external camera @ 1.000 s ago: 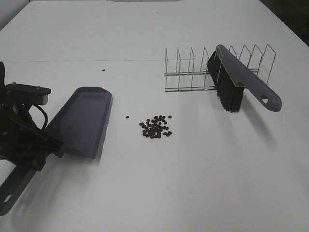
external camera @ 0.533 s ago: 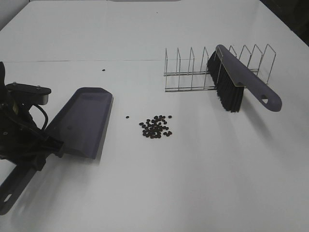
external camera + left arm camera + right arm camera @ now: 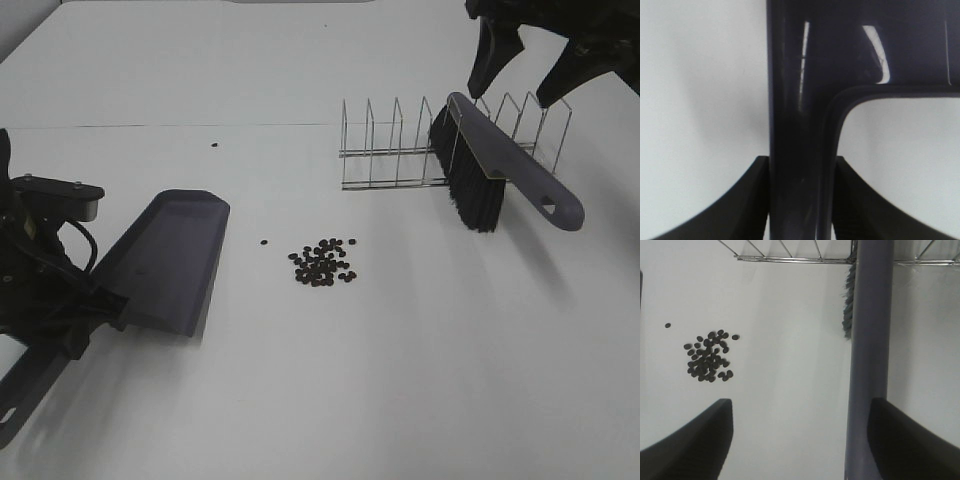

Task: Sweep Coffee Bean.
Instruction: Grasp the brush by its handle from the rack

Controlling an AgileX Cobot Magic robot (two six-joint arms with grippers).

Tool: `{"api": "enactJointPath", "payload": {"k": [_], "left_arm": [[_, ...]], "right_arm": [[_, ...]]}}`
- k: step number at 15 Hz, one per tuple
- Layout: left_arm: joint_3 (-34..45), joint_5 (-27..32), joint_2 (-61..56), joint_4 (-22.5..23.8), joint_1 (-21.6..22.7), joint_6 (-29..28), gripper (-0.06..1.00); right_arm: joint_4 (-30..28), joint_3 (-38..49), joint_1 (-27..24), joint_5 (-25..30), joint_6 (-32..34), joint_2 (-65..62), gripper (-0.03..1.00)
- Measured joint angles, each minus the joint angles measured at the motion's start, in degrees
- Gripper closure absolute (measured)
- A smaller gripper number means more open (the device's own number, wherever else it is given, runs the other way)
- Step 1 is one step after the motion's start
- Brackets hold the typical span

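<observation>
Early stage: left gripper (image 3: 801,197) clamps dustpan (image 3: 165,262), lower left; right gripper (image 3: 526,62), jaws spread, above brush (image 3: 500,165), upper right; coffee beans (image 3: 323,262) unswept, ctr.

We see only the tips of the right gripper (image 3: 514,92); the top edge cuts off the rest. The dustpan (image 3: 165,262) handle runs off the left edge.

White bench (image 3: 420,380) bare across lower centre and lower right of frame: wide passage. Silver wire rack (image 3: 385,150), with grey plastic brush (image 3: 500,165) leaning in it, black bristles down, blocks upper right. Grey plastic dustpan (image 3: 165,262) fills left. Narrow free gap between dustpan lip and pile of small dark coffee beans (image 3: 323,263) at centre.
</observation>
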Motion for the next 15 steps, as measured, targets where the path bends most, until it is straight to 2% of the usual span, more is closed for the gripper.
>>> {"api": "enactJointPath", "payload": {"k": [6,8,15], "left_arm": [[0.0,0.7,0.0,0.0,0.0,0.0,0.64],[0.0,0.7,0.0,0.0,0.0,0.0,0.64],[0.0,0.7,0.0,0.0,0.0,0.0,0.64]], "right_arm": [[-5.2,-12.4,0.0,-0.1,-0.1,13.9,0.33],[-7.3,-13.0,0.0,-0.1,-0.1,15.2,0.33],[-7.4,-13.1,0.0,-0.1,-0.3,21.8,0.34]]}}
